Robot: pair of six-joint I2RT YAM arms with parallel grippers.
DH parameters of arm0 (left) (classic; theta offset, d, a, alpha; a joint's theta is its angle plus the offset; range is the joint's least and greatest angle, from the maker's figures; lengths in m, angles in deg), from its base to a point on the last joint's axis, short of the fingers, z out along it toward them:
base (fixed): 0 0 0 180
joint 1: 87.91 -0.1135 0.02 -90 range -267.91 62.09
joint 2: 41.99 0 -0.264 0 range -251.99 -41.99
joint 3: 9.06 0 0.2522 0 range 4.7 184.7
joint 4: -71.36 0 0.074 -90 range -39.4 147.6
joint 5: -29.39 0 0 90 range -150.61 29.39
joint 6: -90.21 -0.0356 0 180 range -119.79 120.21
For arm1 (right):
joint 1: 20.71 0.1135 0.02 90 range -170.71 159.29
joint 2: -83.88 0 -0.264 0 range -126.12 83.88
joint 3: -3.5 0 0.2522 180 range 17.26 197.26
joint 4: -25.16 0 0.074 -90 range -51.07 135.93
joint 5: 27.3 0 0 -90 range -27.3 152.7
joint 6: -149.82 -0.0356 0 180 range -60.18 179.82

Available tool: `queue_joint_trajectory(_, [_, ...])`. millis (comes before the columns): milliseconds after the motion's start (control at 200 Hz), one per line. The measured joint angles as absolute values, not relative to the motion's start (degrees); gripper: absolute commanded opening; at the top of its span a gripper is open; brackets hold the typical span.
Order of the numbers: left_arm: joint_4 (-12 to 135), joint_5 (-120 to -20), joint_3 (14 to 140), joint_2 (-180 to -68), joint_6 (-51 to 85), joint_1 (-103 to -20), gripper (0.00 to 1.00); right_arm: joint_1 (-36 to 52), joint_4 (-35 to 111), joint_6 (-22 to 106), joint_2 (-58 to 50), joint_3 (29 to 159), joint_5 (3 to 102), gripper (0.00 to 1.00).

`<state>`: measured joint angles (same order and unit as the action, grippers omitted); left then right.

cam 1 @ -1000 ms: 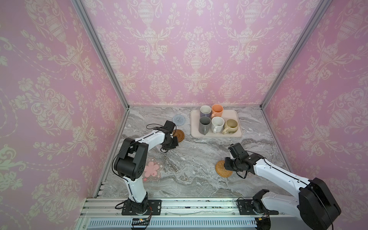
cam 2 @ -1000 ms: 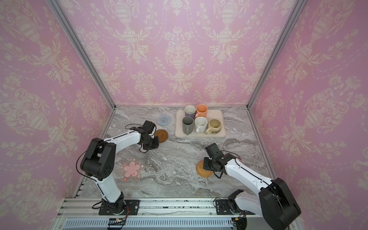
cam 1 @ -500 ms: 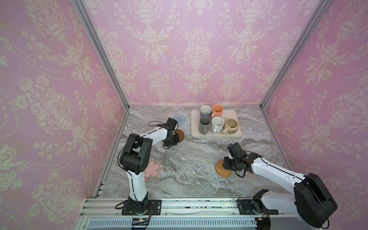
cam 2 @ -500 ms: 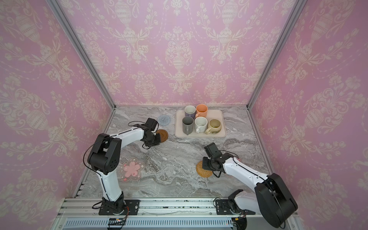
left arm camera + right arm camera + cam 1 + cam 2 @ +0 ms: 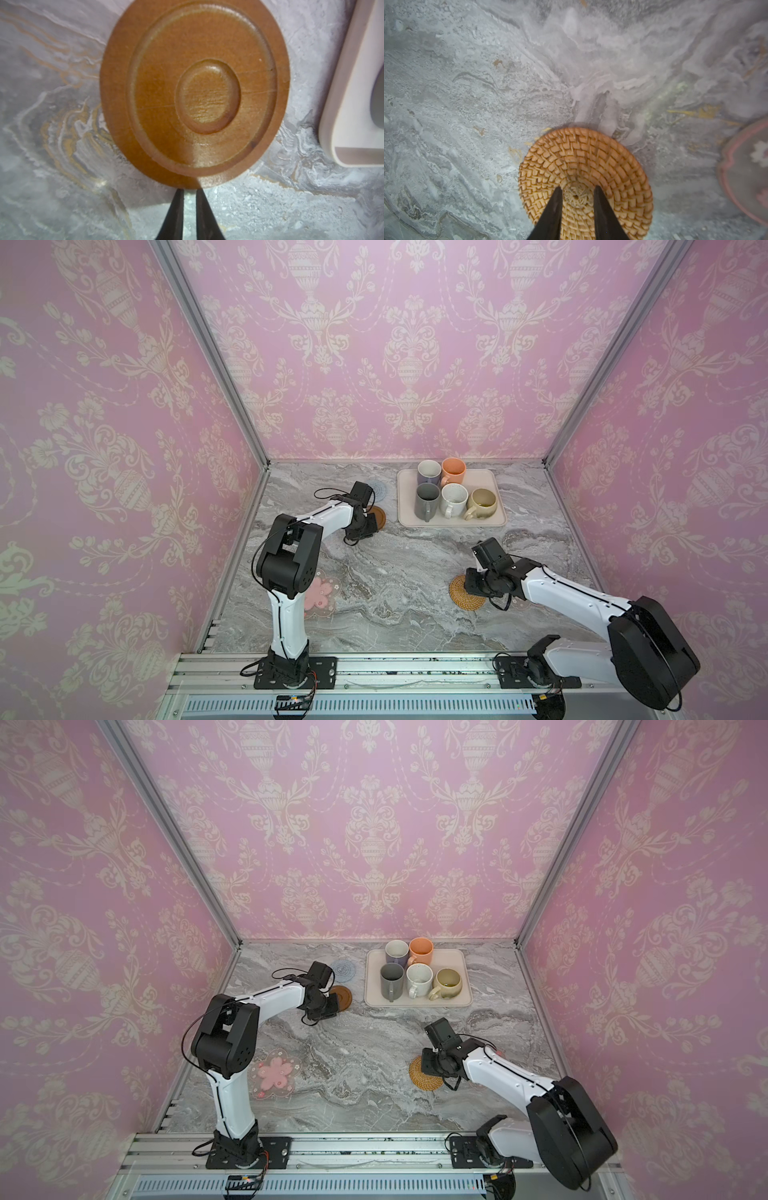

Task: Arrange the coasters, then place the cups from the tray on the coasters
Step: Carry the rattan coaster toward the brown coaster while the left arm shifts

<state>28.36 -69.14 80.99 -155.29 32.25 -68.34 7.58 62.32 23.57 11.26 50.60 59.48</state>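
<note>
Item, your left gripper (image 5: 189,190): jaws nearly closed, tips at the brown disc (image 5: 193,91)'s edge, beside the tray (image 5: 484,485).
Item, your right gripper (image 5: 577,190): jaws slightly apart, tips on the tan rattan coaster (image 5: 612,166), on the marble table (image 5: 395,572).
Five cups (image 5: 454,498): upright on the tray.

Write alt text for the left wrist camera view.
A brown coaster fills the frame, flat on the grey marble table. The pincer, nearly closed, sits at its edge, and a tray corner shows alongside.
</note>
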Motion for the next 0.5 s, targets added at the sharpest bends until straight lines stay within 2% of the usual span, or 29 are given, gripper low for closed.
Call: queue_joint_trajectory(500, [27.60, -70.35, 75.52, -133.82, 31.98, -67.64, 0.17, 10.84, 60.64, 23.74, 5.14, 53.68, 59.08, 0.14])
